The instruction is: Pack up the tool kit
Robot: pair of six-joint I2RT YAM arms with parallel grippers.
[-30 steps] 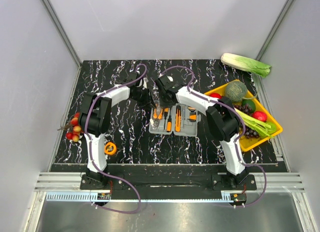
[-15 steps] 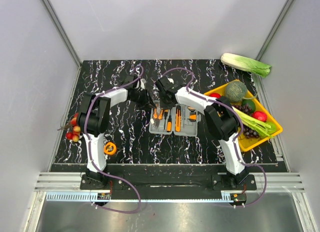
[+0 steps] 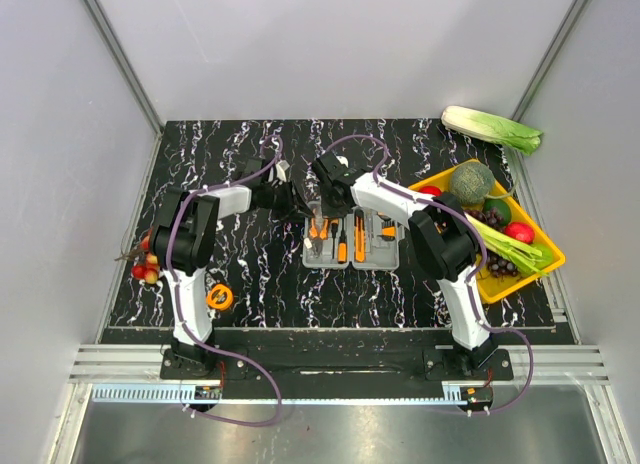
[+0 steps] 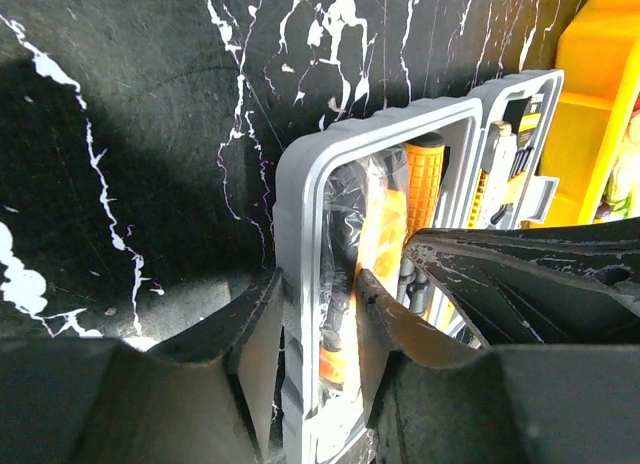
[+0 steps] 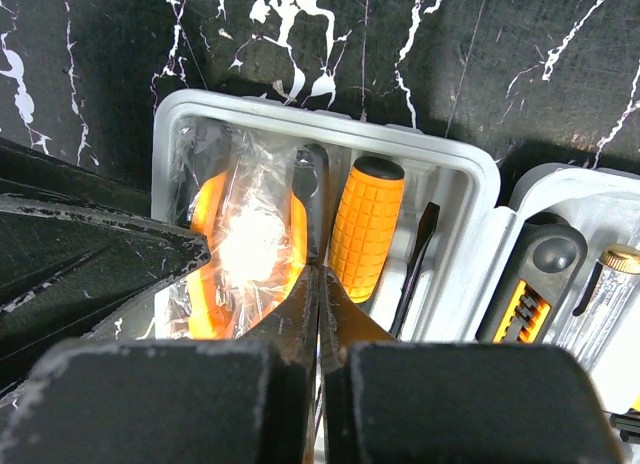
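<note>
The grey tool kit case [image 3: 392, 262] lies open mid-table with orange-and-black tools in it. My left gripper [image 3: 300, 202] [image 4: 320, 284] is partly open over the case's left wall [image 4: 300, 184], one finger outside and one inside against plastic-wrapped pliers [image 5: 245, 244]. My right gripper [image 3: 322, 210] [image 5: 318, 274] is shut, tips pressed together with nothing seen between them. It hangs over the left half of the case [image 5: 330, 124], between the pliers and an orange-handled screwdriver [image 5: 367, 224]. An orange tape measure [image 3: 220, 297] lies on the table near the left arm's base.
A yellow tray [image 3: 548, 254] of vegetables and fruit stands at the right edge, with a cabbage [image 3: 492, 129] behind it. A bunch of small red fruit [image 3: 147, 259] sits at the left edge. Grey walls close in the black marbled table [image 3: 250, 154].
My right gripper has closed fully. The case has swung a little and lies squarer to the table edge. The case has also shifted slightly right, with its wall between my left gripper's open fingers.
</note>
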